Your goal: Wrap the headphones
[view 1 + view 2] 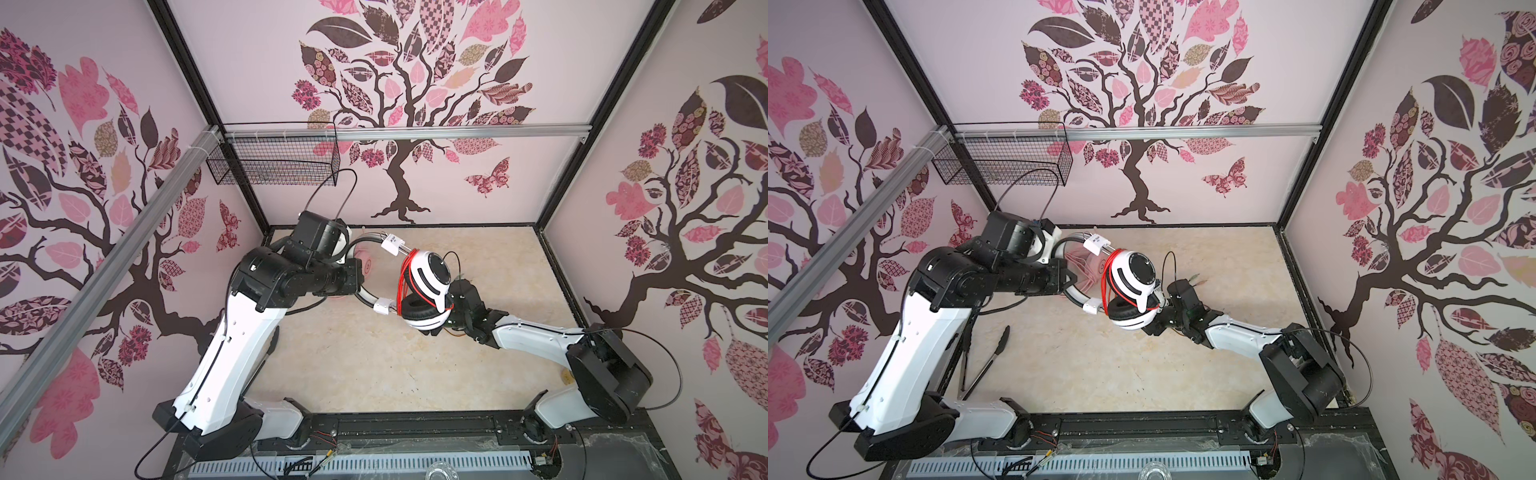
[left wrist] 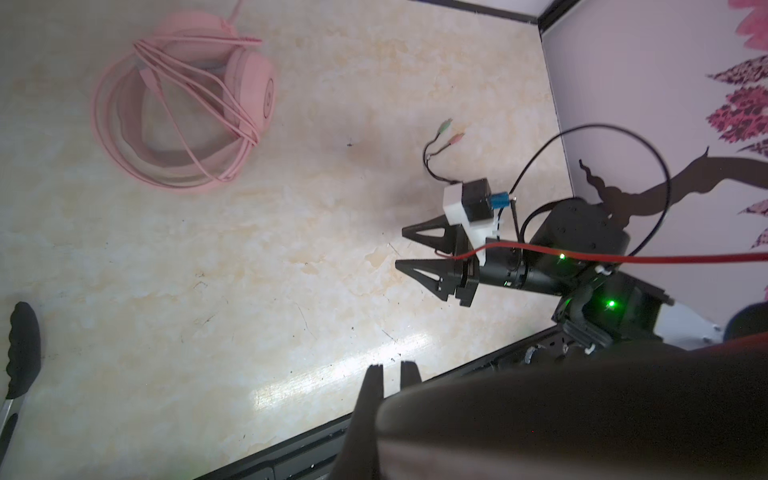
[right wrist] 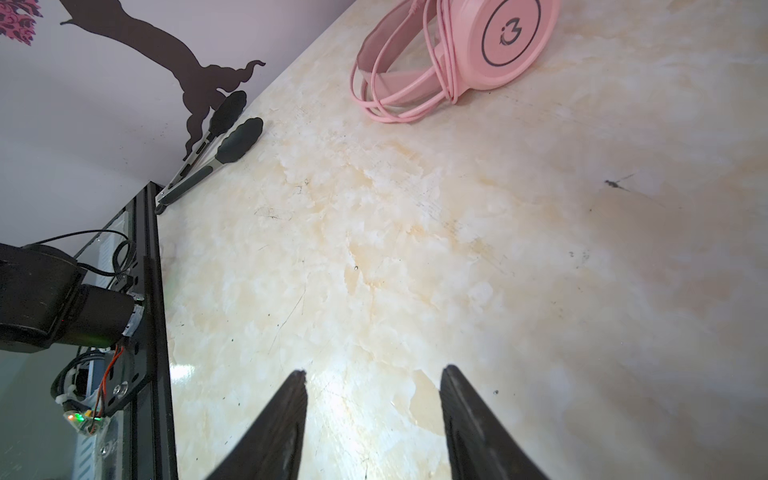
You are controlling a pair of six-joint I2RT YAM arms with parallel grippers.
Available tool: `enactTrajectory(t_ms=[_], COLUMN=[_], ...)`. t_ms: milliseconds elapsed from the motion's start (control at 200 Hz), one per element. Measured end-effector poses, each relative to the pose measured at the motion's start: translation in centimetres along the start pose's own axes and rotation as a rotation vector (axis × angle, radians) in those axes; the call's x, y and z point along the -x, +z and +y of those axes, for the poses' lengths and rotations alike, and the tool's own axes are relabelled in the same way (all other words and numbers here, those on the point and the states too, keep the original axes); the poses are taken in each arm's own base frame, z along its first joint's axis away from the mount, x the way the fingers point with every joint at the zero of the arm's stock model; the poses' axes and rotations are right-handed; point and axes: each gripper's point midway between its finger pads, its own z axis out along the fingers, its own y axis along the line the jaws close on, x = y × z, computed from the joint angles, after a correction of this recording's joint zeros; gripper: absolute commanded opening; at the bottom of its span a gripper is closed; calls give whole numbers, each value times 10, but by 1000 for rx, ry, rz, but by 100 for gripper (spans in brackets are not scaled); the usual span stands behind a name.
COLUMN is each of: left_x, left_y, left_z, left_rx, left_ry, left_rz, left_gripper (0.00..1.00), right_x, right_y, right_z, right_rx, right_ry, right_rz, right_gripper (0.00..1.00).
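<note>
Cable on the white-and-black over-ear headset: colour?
Red; thin cable wound over the headset, clearest in a top view.

Pink headset (image 3: pixel 478 50) earcup bears an "i3"-like logo.

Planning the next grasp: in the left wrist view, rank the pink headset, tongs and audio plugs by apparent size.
Largest to smallest:
pink headset
tongs, partly cut off by the frame edge
audio plugs, smallest
</note>
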Motion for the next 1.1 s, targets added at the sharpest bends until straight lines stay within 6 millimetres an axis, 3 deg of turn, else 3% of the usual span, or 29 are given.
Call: enactTrajectory(t_ms=[165, 340, 495, 695, 820, 950, 1100], left_x=[19, 30, 39, 45, 45, 40, 36], left_y=[-8, -7, -9, -1, 19, 49, 68], left_z=[20, 20, 33, 64, 71, 70, 79], left_rx=[19, 19, 34, 65, 63, 25, 53], left_ry=[-106, -134, -194, -322, -387, -443, -494], left_rz=[-50, -65, -84, -81, -31, 48, 79], left_gripper=[0, 0, 0, 0, 0, 0, 0], right_x=[-20, -25, -39, -45, -58, -67, -64], right_y=[-1, -1, -4, -11, -8, -5, -7], right_z=[2, 9, 15, 36, 69, 90, 113], right_rx=[29, 76, 104, 105, 107, 59, -22], right_ry=[-4, -21, -13, -57, -126, -179, -278], right_rz=[18, 17, 39, 69, 146, 230, 290], right_gripper=[48, 42, 0, 0, 0, 0, 0])
